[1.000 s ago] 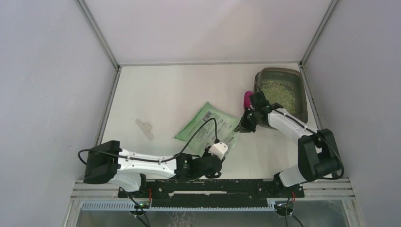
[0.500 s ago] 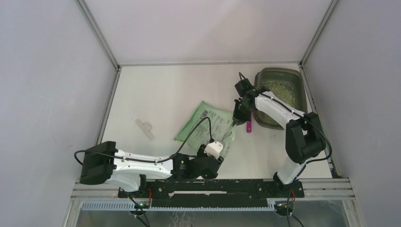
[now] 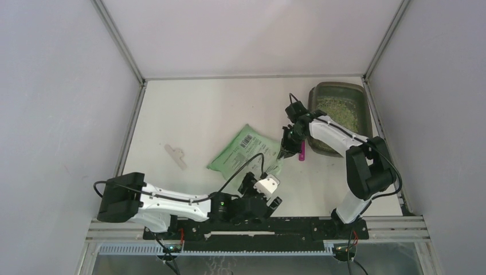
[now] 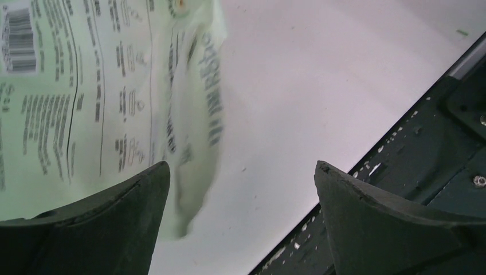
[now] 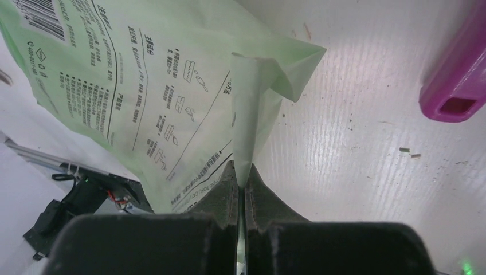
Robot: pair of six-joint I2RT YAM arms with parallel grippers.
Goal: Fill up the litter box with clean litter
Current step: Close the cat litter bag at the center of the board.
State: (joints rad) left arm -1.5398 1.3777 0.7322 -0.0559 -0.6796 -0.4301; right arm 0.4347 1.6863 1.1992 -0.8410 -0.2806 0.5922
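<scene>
- Grey-brown plastic formed the litter box, which stood at the far right corner of the table.
- The pale clean litter lay inside the box as a grainy layer.
- The right gripper was pressed together on a folded corner of the green bag, pinching the thin plastic.
- The bag lay with its printed side up near the middle of the table.
- A magenta scoop lay on the table just beside the near left corner of the box, close to the right gripper.
- The left gripper had its fingers spread wide beside the near edge of the bag, holding nothing.
- A small pale piece lay well apart, to the left.
</scene>
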